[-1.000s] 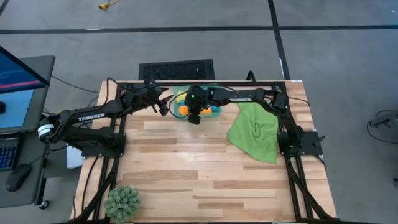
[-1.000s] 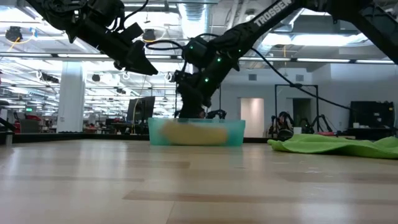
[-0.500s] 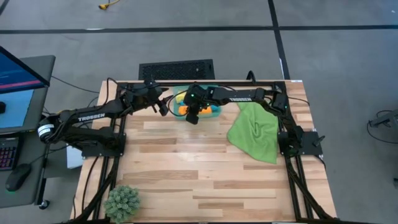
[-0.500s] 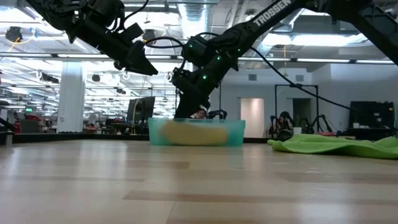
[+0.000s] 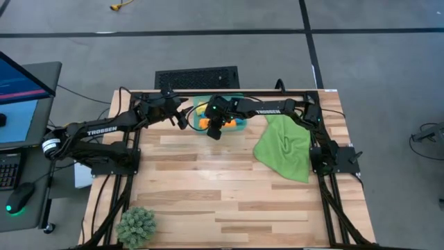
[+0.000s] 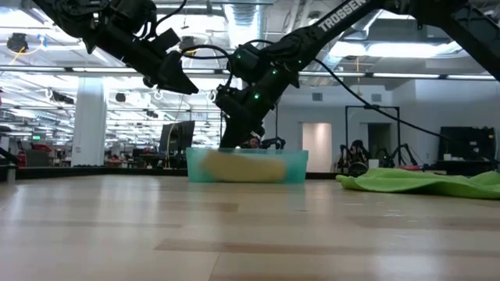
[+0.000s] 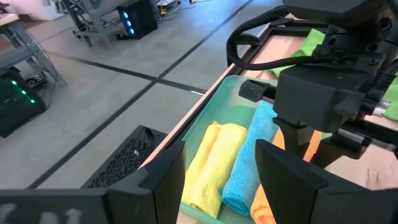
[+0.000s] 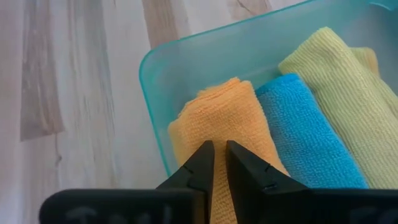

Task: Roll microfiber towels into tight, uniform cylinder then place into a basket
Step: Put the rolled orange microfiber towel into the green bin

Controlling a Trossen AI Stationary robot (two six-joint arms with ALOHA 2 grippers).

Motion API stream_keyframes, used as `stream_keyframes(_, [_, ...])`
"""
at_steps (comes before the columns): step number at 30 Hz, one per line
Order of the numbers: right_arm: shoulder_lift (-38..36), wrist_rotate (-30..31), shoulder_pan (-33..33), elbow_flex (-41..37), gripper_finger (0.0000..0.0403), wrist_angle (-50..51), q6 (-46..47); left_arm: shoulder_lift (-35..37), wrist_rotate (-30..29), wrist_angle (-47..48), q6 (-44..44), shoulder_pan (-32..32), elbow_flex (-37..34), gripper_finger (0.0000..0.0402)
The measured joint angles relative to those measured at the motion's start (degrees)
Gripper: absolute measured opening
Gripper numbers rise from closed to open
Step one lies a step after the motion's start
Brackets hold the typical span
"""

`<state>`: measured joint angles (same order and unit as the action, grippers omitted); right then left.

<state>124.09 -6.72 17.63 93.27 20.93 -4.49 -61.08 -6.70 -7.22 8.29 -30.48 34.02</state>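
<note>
Step in hand: we judge that three rolls are in the basket (image 8: 186,62) and the orange one has just gone in; the green towel (image 5: 285,147) is not yet rolled.
How to do it well: we should lift the right gripper (image 8: 220,163) straight up so its tips do not drag the orange roll (image 8: 221,121) loose, then go for the green towel.
Right gripper: just above the orange roll, fingers nearly together with a thin gap, nothing between them.
Left gripper (image 5: 182,119): hangs in the air beside the basket's left end, fingers apart, empty.
Basket: at the table's (image 5: 208,201) far edge, near the middle; orange, blue (image 8: 311,124) and yellow (image 8: 348,81) rolls lie side by side inside.
Green towel: spread flat by the table's right edge, well apart from both grippers.
</note>
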Motion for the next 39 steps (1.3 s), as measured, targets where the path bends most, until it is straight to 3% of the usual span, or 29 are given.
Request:
stream_keyframes(9, [-0.01,0.61,-0.5,0.0,0.0054,-0.65,-1.86,0.0,0.0,0.0,-0.02,0.0,0.0,0.0185])
stream_keyframes(16, [-4.09,0.61,-1.32,0.04,0.0054,-1.23,-6.86,0.0,0.0,0.08,-0.02,0.0,0.0,0.0185])
stream_keyframes(20, [-7.9,1.52,-1.1,0.02,0.0054,3.14,-9.19,-0.02,0.0,0.56,-0.02,0.0,-0.02,0.0185])
stream_keyframes(24, [-12.58,6.88,-1.16,-0.48,0.0054,11.31,-10.03,-0.02,0.92,1.96,0.0,0.02,-0.04,0.0185])
stream_keyframes(32, [-25.21,8.73,-1.51,-15.71,0.0054,12.29,-8.31,-0.02,5.73,2.37,1.59,0.66,-0.04,0.0185])
stream_keyframes(39, [-35.4,10.91,-4.42,-31.63,0.0054,4.66,-1.29,-1.45,16.9,2.83,6.79,5.04,-0.06,0.0185])
